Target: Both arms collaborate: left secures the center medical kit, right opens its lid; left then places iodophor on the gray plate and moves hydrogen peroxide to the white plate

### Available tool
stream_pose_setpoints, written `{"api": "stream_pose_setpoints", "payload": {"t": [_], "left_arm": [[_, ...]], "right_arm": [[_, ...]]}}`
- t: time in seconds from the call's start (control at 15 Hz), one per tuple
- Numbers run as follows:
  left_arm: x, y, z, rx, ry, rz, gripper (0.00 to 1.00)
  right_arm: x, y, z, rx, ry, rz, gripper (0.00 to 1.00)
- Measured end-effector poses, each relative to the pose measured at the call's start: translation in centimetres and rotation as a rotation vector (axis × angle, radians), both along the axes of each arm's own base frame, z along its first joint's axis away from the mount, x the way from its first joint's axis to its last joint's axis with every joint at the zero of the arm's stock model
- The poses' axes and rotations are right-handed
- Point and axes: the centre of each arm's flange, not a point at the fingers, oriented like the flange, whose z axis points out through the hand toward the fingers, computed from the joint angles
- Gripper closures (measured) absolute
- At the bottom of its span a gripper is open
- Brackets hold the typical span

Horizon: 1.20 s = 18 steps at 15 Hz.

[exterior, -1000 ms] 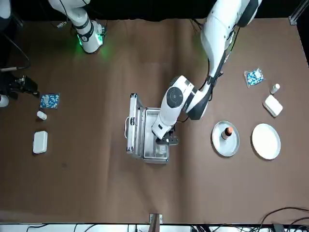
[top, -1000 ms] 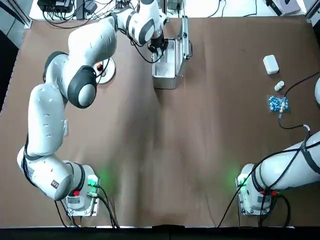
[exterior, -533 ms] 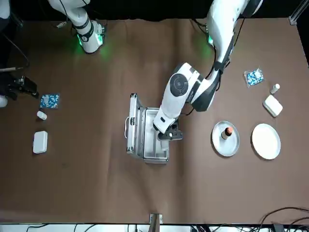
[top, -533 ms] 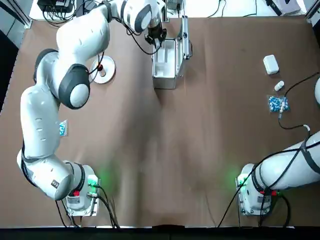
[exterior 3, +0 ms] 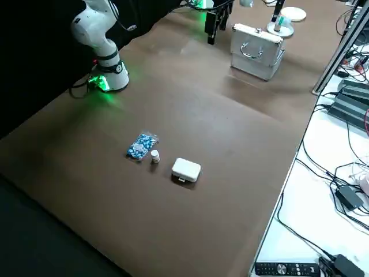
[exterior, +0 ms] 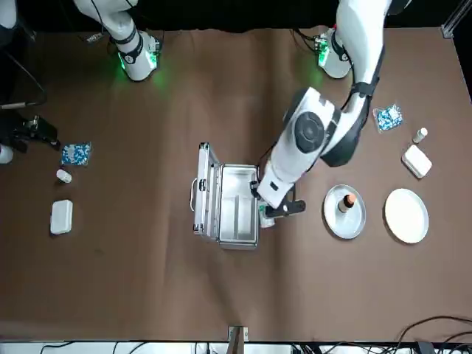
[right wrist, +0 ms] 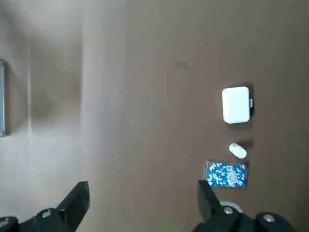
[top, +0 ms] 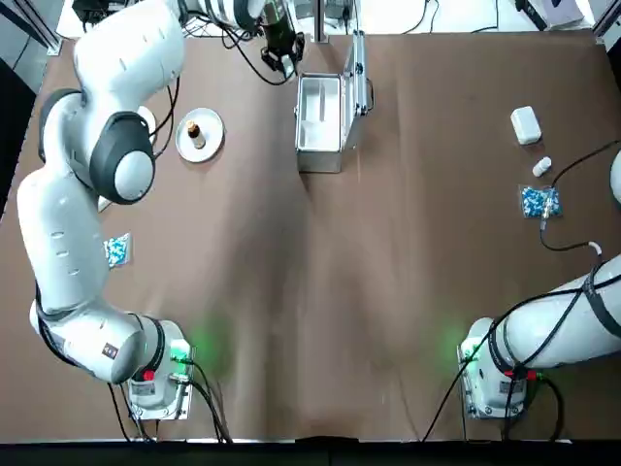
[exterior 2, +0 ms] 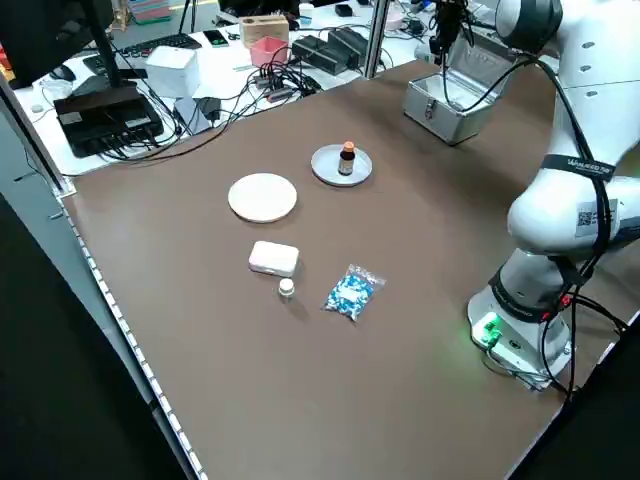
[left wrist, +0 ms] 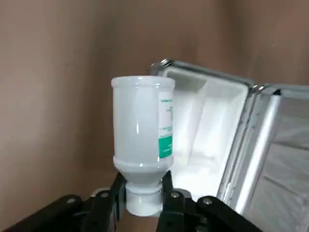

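Hydrogen peroxide bottle pinched at neck between left tool's fingers, beside open medical kit.

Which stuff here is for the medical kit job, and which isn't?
Job:
- open silver metal case
- brown orange-capped bottle
- round gray plate
- round white plate
- white plastic bottle

Lying about:
- white plastic boxes
- blue-and-white packets

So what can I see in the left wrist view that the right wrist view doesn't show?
Only the left wrist view shows the white bottle, held by the left gripper, and the open metal case with its pale inside.

Only the right wrist view shows the white box, the small white bottle and the bag of blue-and-white pieces.

Both show brown table and two black fingers.
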Motion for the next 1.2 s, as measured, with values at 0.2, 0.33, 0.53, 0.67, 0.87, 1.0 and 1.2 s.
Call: {"api": "stream_pose_setpoints", "payload": {"t": [0.2, 0.33, 0.53, 0.67, 0.87, 1.0, 1.2], "left_arm": [[1.3, 3.4, 0.2, -0.037, 0.078, 0.048, 0.67], [2.2, 6.1, 0.6, -0.063, 0.130, 0.089, 0.67], [3.3, 12.3, 2.1, -0.088, 0.230, 0.166, 0.67], [3.7, 15.2, 2.5, -0.108, 0.282, 0.204, 0.67], [4.2, 18.4, 3.3, -0.145, 0.325, 0.262, 0.67], [4.8, 21.0, 4.0, -0.206, 0.361, 0.339, 0.67], [5.6, 27.3, 4.3, -0.301, 0.442, 0.437, 0.67]], "right_arm": [[0.0, 0.1, 0.0, 0.000, -0.001, 0.001, 0.01], [0.0, 0.1, 0.0, 0.000, -0.001, 0.001, 0.01], [0.0, 0.3, 0.0, 0.000, -0.001, 0.005, 0.01], [0.0, 0.3, 0.0, 0.000, -0.001, 0.006, 0.01], [0.0, 0.4, 0.0, 0.000, -0.001, 0.006, 0.01], [0.0, 0.4, 0.0, 0.000, -0.001, 0.006, 0.01], [0.0, 0.4, 0.0, 0.000, -0.001, 0.007, 0.01]]}}
